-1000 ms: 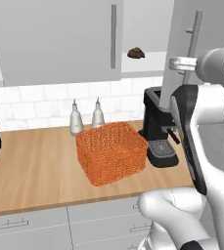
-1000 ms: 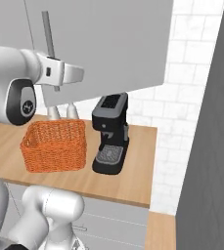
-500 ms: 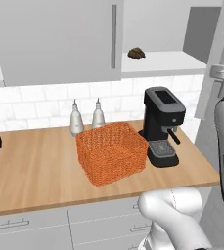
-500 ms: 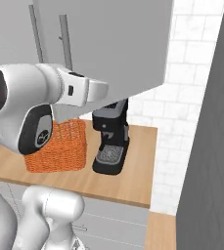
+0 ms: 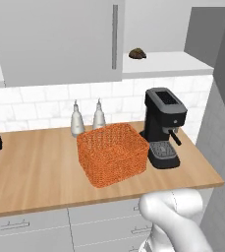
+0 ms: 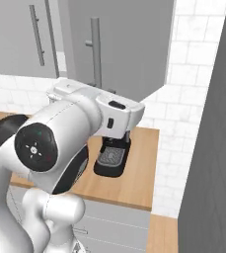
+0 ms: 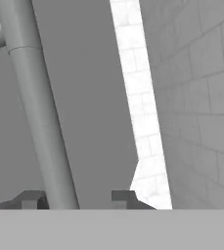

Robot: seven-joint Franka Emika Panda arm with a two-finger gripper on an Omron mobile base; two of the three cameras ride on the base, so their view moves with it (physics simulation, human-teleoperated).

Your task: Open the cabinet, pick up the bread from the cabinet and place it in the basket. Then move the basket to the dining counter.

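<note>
On the wooden worktop [image 5: 35,167], the basket [image 5: 113,153] is seen beside the coffee machine [image 5: 163,127]. At its one o'clock, the bread [image 5: 137,53] lies on the opened cabinet [image 5: 163,63] shelf. The handle [image 7: 40,112] (a grey bar) is straddled by the gripper [image 7: 77,197]; whether it is clamped cannot be told.

Your arm [image 6: 60,148]: glossy white rounded shells, dark joint cap with small coloured dots, black button on wrist; claw [image 7: 74,200] tips dark grey.
</note>
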